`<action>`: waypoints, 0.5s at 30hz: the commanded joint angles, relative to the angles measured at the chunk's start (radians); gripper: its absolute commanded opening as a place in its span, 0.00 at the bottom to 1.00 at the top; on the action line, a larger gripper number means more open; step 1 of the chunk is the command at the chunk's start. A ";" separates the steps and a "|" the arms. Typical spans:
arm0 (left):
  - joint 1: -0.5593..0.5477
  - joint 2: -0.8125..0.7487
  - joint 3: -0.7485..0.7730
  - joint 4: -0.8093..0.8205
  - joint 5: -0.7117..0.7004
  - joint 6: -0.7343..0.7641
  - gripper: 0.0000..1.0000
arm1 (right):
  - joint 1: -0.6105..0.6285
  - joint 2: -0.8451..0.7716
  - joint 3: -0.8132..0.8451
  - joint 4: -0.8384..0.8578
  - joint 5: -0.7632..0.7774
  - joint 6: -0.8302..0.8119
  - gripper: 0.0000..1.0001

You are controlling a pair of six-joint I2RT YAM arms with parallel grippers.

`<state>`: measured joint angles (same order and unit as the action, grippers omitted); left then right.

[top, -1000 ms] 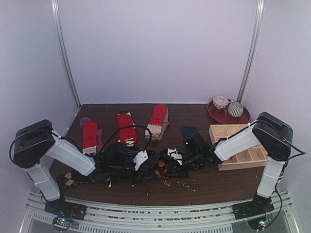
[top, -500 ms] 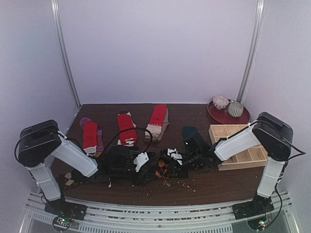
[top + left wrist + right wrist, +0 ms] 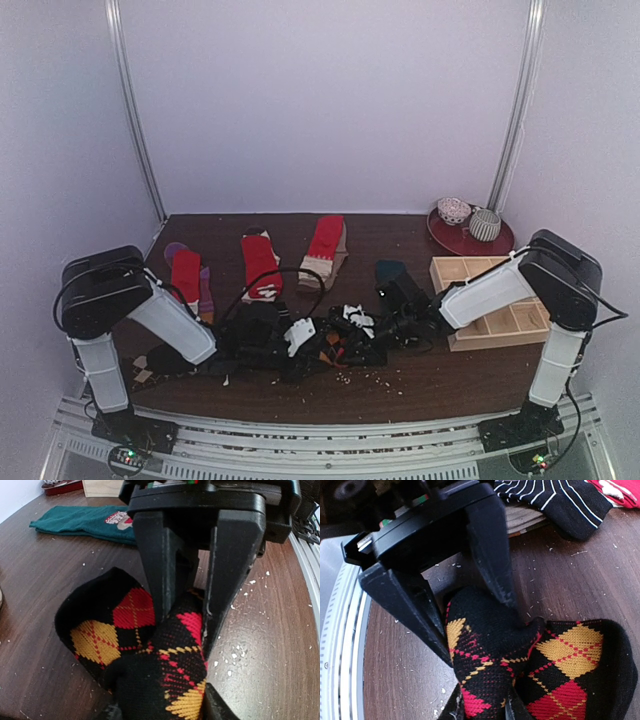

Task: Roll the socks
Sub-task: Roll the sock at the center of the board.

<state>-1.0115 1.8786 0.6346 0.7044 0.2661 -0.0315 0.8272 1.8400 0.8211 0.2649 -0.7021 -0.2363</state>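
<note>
Two grippers: both sit low at the bottom centre of the overhead view, facing each other across one dark heap on the table [image 3: 430, 385].
Left gripper [image 3: 184, 611]: its black fingers [image 3: 159, 575] come down from the top of its wrist view and are closing around a raised fold of the argyle sock [image 3: 107, 630]. Fabric lies in the gap between them.
Right gripper [image 3: 481, 630]: its jaws pinch a hump of argyle knit at the centre of its wrist view, one finger above and one at the lower left.
Argyle sock, place: on the table between the two grippers, bunched and folded over. It is black knit with red and yellow diamonds.
Argyle sock, cut off: it runs out of the bottom edge in both wrist views, and its layers cannot be counted.
Grip seen from overhead: hard to read, since black fingers, cables and black knit merge and only orange flecks stand out.
Striped sock [image 3: 560, 500]: upper right of the right wrist view, cut by the top edge.
Teal sock [image 3: 75, 522]: flat at the upper left of the left wrist view, with a small figure patch. Its right end is hidden behind the gripper.
Red-and-beige socks [image 3: 260, 262]: two lie flat in the upper middle of the table.
Red-and-purple sock [image 3: 187, 278]: flat at the left, just beside the left arm.
Wooden tray [image 3: 490, 300]: at the right, partly covered by the right arm.
Red plate [image 3: 470, 242]: at the table's upper right. It carries two rolled bundles [image 3: 485, 225], probably socks, too small to make out.
</note>
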 commanded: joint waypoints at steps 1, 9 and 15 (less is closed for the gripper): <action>-0.023 0.036 0.034 0.007 0.069 -0.010 0.37 | 0.009 0.081 -0.021 -0.238 0.018 0.010 0.15; -0.029 0.040 0.076 -0.065 0.103 -0.001 0.00 | 0.009 0.090 0.001 -0.268 0.046 0.061 0.15; -0.024 0.056 0.162 -0.263 0.105 -0.024 0.00 | 0.009 0.024 -0.025 -0.211 0.087 0.138 0.23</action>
<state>-1.0088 1.8854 0.7071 0.5915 0.3080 -0.0338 0.8112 1.8313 0.8505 0.1802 -0.7067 -0.1654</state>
